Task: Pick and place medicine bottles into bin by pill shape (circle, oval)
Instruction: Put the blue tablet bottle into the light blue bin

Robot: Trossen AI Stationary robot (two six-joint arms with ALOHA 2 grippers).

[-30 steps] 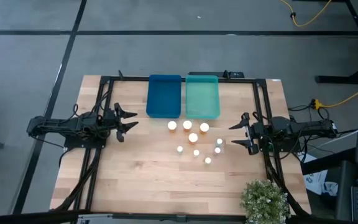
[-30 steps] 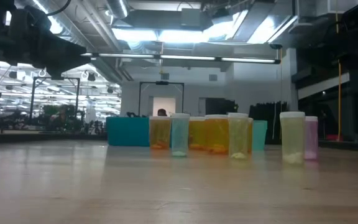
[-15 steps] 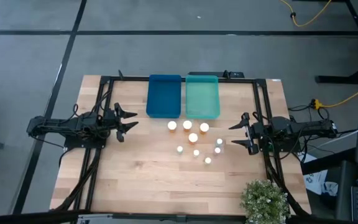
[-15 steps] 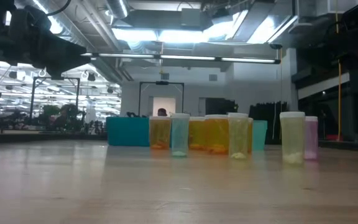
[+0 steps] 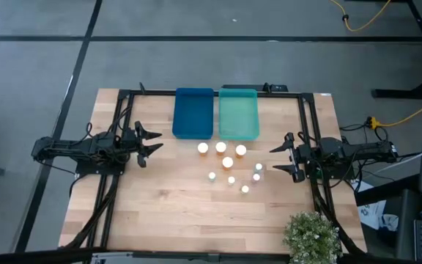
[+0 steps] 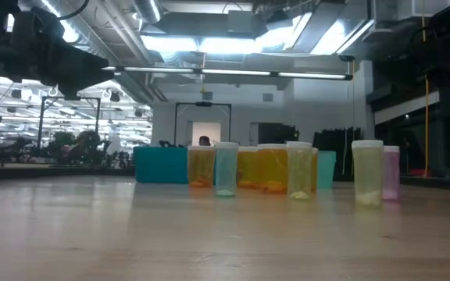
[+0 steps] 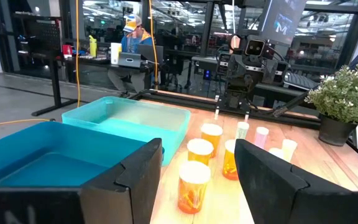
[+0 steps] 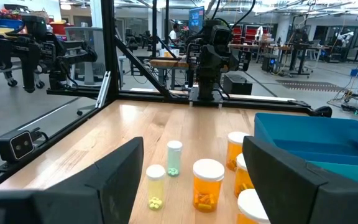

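Several medicine bottles stand upright on their bases mid-table: larger orange-amber ones [image 5: 220, 148] toward the far side, smaller pale ones [image 5: 231, 180] nearer the front. In the low view they form a row [image 6: 273, 167]. Beyond them a blue bin [image 5: 193, 113] and a teal bin [image 5: 239, 114] sit side by side at the far edge. My left gripper [image 5: 158, 141] waits open at the table's left, pointing level toward the bottles [image 7: 194, 185]. My right gripper [image 5: 275, 159] waits open at the right, also level and short of the bottles [image 8: 207, 183].
A potted plant [image 5: 311, 236] stands at the near right corner. Black frame rails [image 5: 305, 125] run along both sides and the far edge of the wooden table [image 5: 167, 213]. A person sits at a desk [image 7: 132, 38] in the room beyond.
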